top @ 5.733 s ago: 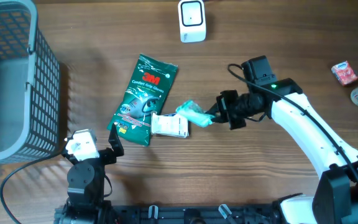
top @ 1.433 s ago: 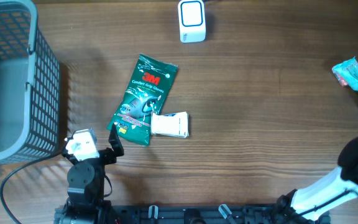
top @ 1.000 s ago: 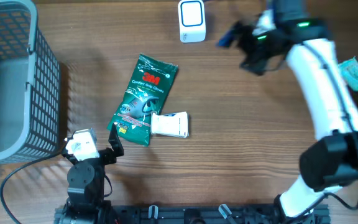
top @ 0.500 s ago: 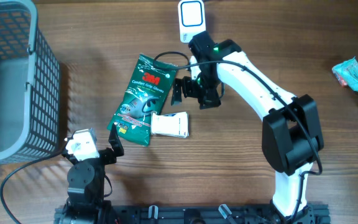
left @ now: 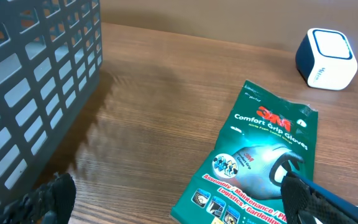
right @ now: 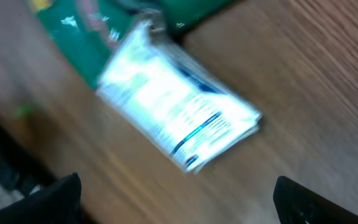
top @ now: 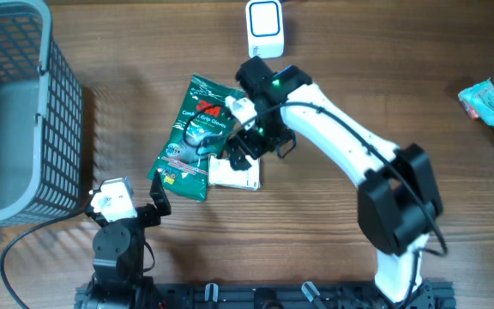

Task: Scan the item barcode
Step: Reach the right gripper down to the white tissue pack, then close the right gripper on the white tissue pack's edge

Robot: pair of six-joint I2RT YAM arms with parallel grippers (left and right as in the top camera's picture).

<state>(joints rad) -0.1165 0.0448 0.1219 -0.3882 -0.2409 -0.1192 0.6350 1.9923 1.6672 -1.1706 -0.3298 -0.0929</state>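
Basket [top: 58, 103]: 9 o'clock edge.
Left gripper [top: 135, 206]: 7 o'clock, jaws wide, empty.
Glove pack [top: 189, 137]: centre, bare wood between it and basket.
Packet [top: 237, 176]: touching pack's 4 o'clock edge.
Right gripper [top: 251, 148]: above packet, jaws wide, empty.
Scanner [top: 265, 28]: 12 o'clock edge.
Pouch [top: 487, 99]: 3 o'clock edge, well apart.

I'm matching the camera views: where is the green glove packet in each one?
Overhead: green glove packet left of centre, partly under the right arm.
Left wrist: packet lower right.
Right wrist: packet blurred, top left.
Shared landmark: white scanner, also in left wrist, not right wrist.
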